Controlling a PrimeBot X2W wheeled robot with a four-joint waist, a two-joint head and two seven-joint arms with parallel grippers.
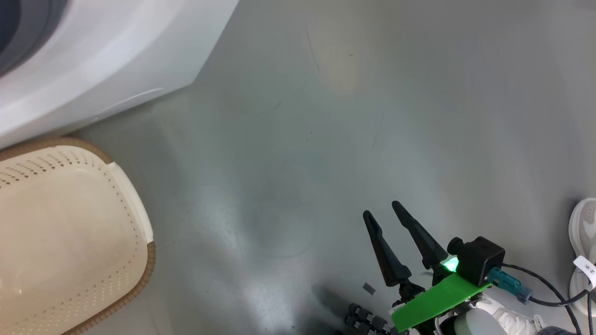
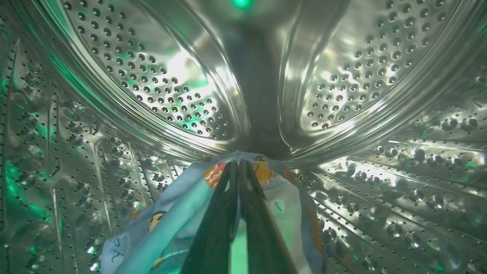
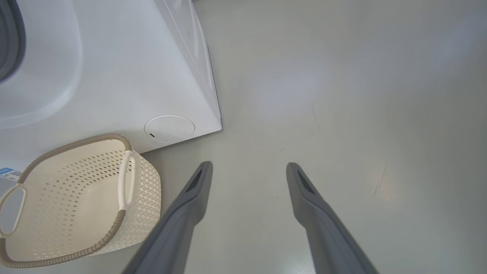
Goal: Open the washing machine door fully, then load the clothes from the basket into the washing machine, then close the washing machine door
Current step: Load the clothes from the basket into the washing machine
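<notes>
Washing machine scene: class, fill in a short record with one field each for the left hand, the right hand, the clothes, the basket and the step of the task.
left hand: shut on the clothes, inside the drum
right hand: open, holding nothing, over the floor
clothes: light blue printed fabric, gathered around the left hand
basket: on the floor beside the machine; no clothes in the part that shows
step: loading; letting go in the drum looks next

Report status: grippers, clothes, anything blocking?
Left gripper shut on the clothes, inside the drum. Right gripper open, empty, over bare floor. Basket empty beside the washing machine. Nothing seen blocking the drum.
</notes>
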